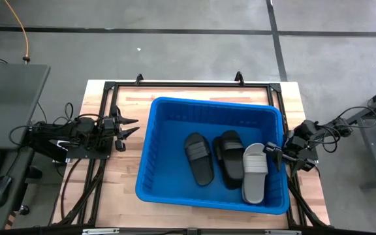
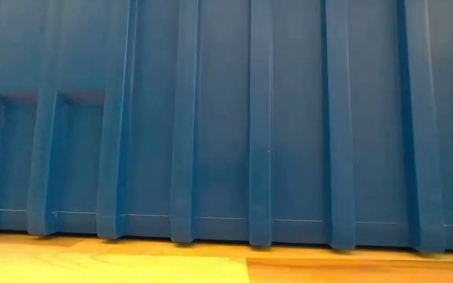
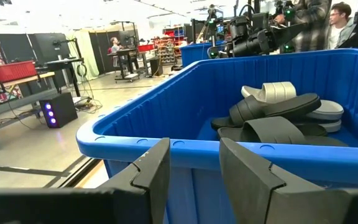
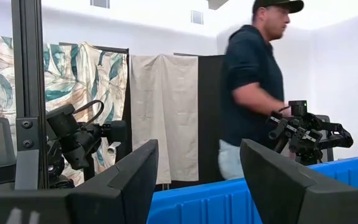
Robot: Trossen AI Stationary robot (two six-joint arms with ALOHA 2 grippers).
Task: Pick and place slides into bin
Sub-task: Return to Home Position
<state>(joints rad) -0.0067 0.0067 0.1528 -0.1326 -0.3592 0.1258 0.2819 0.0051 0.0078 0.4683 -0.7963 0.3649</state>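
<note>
Bin: a large rectangular bright blue plastic tub [image 1: 175,134] with a rolled rim and smooth floor, standing near the middle of the table.
Bin wall: in the low view it fills the picture, a glossy blue face [image 2: 219,118] with upright ribs, its top edge cut off.
Table: pale wooden planks [image 1: 119,186] with a dark metal frame round the edge.
Black slides: three matt black rubber slip-on sandals with wide strap bands, one [image 1: 199,158] near the middle of the bin floor, the other [image 1: 230,158] two stacked just beside it towards the right arm.
Grey slide: one light grey rubber sandal [image 1: 254,173] of the same shape, next to the stacked black ones, by the bin's right wall.
Hard to tell: from the left wrist the sandals overlap in a pile [image 3: 278,115]; which touches which is unclear.
Left gripper: two dark pointed fingers [image 1: 130,127] over the table, just outside the bin's left wall, a narrow gap between them, holding nothing [image 3: 194,152].
Right gripper: dark fingers [image 1: 273,153] at the bin's right rim, close to the grey slide; from its wrist they stand wide apart and empty [image 4: 199,152].
Beyond the table: a person in a dark top and cap [image 4: 253,81], lower legs hidden behind the blue rim.
</note>
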